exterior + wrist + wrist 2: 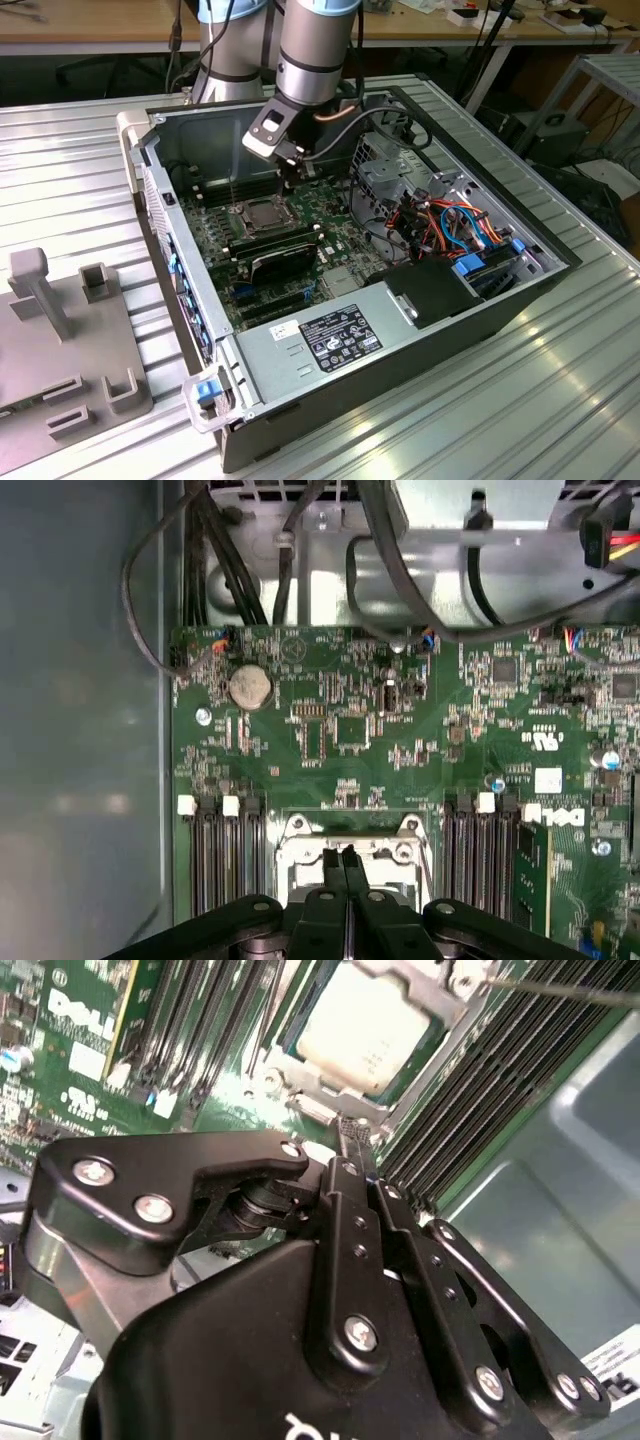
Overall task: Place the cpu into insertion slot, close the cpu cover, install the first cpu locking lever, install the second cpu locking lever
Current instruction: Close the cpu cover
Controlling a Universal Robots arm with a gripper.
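Just above the socket, the robot arm's black pincer (345,858) hangs with its two fingers clenched flat against each other, gripping nothing, as both wrist views (358,1150) show. Beneath its tip, the flat square cpu with a dull silver-grey top (368,1030) sits in the dark-framed square insertion slot (290,1040). The thin silvery cpu cover (425,985) lies down around the cpu, which shows through its central hole. A thin metal rod (570,993) juts out at one corner of the cover, raised off the board. Rows of long black memory slots (500,1070) flank the socket on the green motherboard (350,730), where a round silver coin battery (250,686) lies further off. In the exterior view, the pincer (288,178) reaches into an open grey computer case (450,330) resting on a ribbed metal tabletop (520,400), with a grey moulded fixture (60,340) on the exterior view's left.
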